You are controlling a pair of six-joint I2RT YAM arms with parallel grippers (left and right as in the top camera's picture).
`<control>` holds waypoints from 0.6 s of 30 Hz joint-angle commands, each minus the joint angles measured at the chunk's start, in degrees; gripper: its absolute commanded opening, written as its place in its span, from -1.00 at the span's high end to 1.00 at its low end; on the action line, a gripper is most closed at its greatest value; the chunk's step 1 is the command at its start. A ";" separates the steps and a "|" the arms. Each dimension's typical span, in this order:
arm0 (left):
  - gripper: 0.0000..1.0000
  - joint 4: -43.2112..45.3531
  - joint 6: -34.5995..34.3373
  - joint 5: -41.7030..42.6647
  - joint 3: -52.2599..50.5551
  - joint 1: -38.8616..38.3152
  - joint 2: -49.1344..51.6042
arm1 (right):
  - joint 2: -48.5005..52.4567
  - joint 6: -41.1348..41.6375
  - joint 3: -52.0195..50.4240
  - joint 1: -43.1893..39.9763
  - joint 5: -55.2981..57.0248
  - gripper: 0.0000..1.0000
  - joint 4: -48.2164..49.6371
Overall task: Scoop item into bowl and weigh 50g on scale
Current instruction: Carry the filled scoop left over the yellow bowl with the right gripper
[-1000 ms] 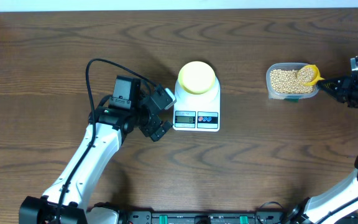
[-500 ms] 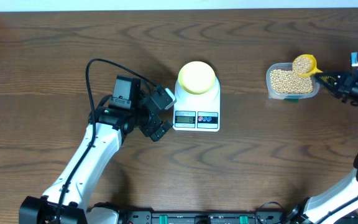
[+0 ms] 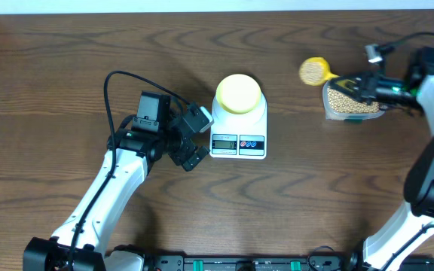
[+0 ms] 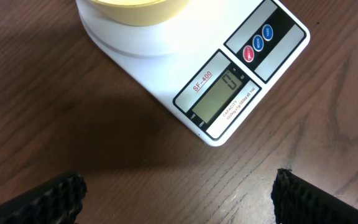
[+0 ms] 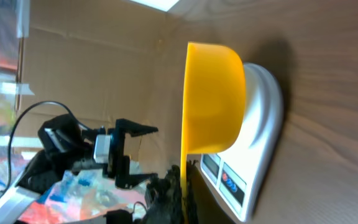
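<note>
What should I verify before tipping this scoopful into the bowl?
1. Grip on scoop: right gripper is shut on its handle. Ok.
2. Load: beans visible in the scoop. Ok.
3. Scoop above bowl: it hangs between the container and the scale, not over the bowl. Not ok.
4. Bowl seated on the scale platform, empty. Ok.
5. Display: looks like zero. Ok.
6. Left gripper: open beside the scale, not touching it. Ok.
</note>
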 commanded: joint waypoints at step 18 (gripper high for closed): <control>-0.95 0.00 0.79 0.90 0.04 0.28 -0.79 | 0.07 31.63 -0.15 20.90 7.80 0.98 29.99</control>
